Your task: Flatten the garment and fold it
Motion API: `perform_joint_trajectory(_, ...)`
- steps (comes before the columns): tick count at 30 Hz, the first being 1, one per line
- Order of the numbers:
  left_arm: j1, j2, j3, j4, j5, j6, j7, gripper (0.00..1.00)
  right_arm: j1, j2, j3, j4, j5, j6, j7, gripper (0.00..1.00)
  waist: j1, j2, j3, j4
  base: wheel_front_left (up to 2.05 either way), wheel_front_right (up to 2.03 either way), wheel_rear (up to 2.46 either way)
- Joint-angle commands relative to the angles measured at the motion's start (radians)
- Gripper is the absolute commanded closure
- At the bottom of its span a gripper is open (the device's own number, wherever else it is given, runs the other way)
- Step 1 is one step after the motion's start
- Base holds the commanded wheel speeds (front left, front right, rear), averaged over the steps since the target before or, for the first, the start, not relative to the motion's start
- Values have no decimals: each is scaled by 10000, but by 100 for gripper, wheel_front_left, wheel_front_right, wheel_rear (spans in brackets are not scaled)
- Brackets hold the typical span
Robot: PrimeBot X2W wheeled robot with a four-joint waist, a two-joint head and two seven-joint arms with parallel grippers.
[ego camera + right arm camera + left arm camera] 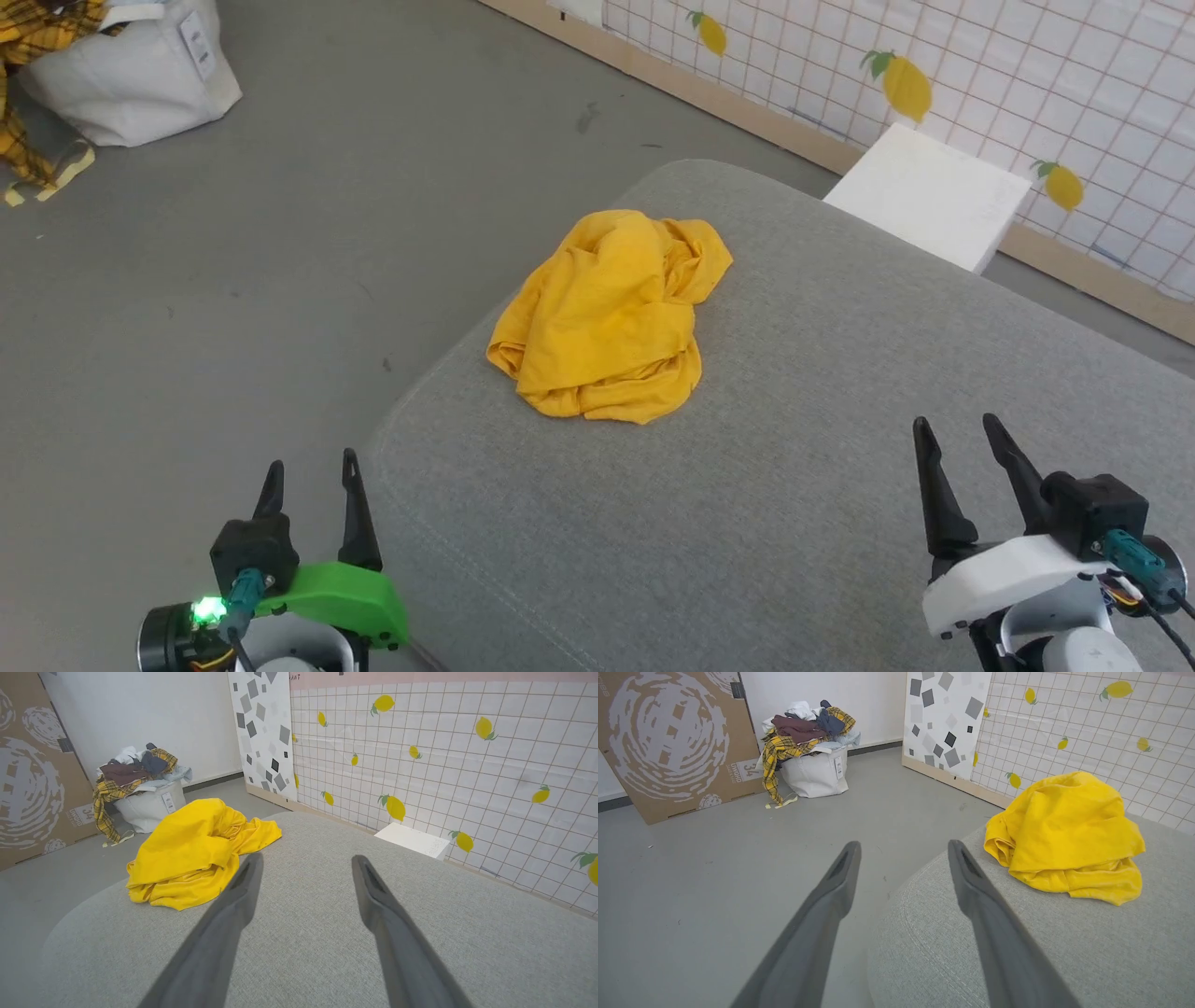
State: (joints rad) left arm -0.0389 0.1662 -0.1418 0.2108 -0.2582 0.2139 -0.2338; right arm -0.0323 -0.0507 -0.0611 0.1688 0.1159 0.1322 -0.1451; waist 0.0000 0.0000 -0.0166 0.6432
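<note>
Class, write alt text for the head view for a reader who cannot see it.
A crumpled mustard-yellow T-shirt lies on a grey upholstered surface. The left gripper and right gripper, both open, sit at the lower corners, apart from it.

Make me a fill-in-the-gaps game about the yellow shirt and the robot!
The crumpled garment on the grey cushion is coloured ___.
The left tool and right tool are both ___, holding nothing.
The wall shows prints of ___.
The white bag holds a pile of ___.
Missing words: yellow; open; lemons; clothes.
</note>
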Motion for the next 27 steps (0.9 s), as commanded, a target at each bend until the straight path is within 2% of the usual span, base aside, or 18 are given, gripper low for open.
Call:
perform_joint_trajectory(1,-169,101,-51,44,-119,97,-125,0,-173,5,-33,63,75,-15,-86,0,0,0,-6,78,0,0,0)
perform_joint_trajectory(7,-185,150,-117,37,-138,145,-142,0,-186,5,-62,62,80,-15,-87,0,0,0,-7,-7,0,0,0)
perform_joint_trajectory(10,-464,208,-233,10,-304,-168,-21,0,-203,5,-44,50,98,-15,-81,0,0,0,69,-161,0,0,0)
perform_joint_trajectory(14,-1432,336,-452,74,-547,-779,549,0,-411,5,3,-219,-88,-15,105,0,0,0,656,-550,0,0,0)
perform_joint_trajectory(20,-3848,703,-518,682,-1150,-1837,1952,0,-1162,5,87,-1048,-642,-15,563,0,0,0,2472,-1664,0,0,0)
perform_joint_trajectory(23,-5024,1063,-543,1136,-1472,-2503,2744,0,-1423,5,158,-1263,-753,-15,684,0,0,0,3311,-2306,0,0,0)
perform_joint_trajectory(27,-6329,1572,-351,1588,-2026,-2990,3699,0,-1751,5,243,-1433,-906,-15,747,0,0,0,4334,-3102,0,0,0)
